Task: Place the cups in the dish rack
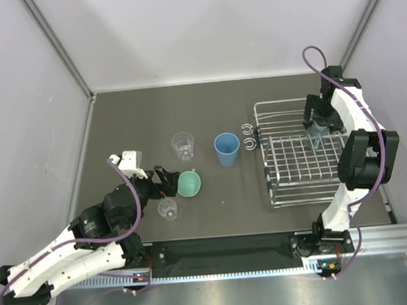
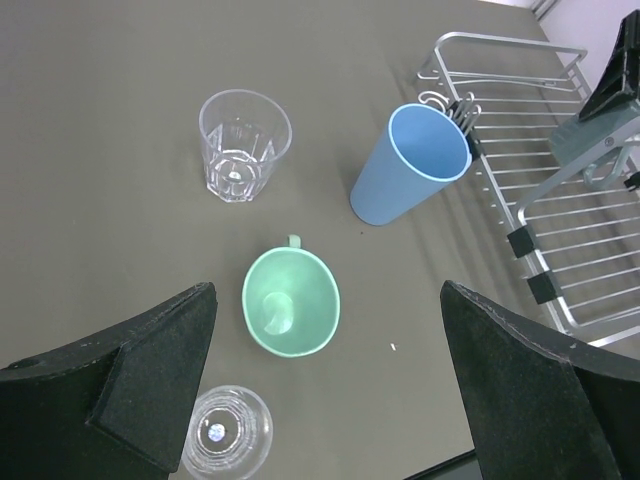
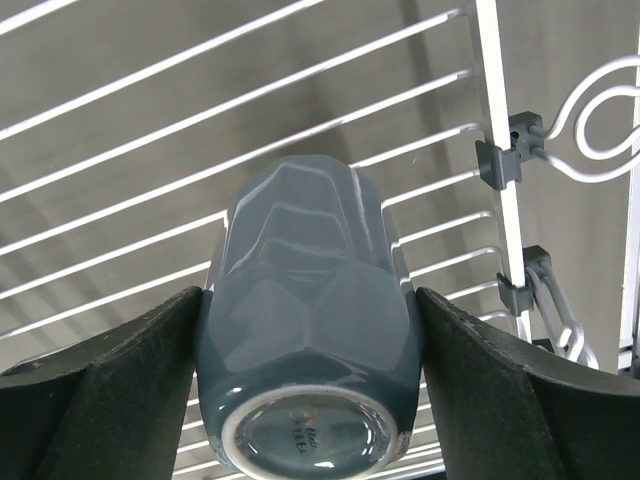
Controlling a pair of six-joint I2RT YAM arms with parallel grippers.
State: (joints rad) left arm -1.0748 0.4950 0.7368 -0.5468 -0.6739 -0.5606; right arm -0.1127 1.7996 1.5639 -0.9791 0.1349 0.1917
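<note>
A slate-blue cup (image 3: 300, 290) hangs over the dish rack (image 1: 268, 155).
The right pincer (image 1: 318, 129) clamps it, base toward its camera; the left pincer (image 1: 165, 183) gapes wide and empty over the teal-green mug (image 2: 290, 300) on the bench (image 1: 214, 207).

The gripper (image 3: 310, 300) clamps a grey-blue faceted cup (image 3: 305, 350) between both fingers, its pale-ringed base facing the camera. The cup hangs over the rack (image 3: 489, 80) wires, with the bench (image 3: 565, 40) beneath. Two curled hooks (image 3: 600, 130) stick out at right.
</note>
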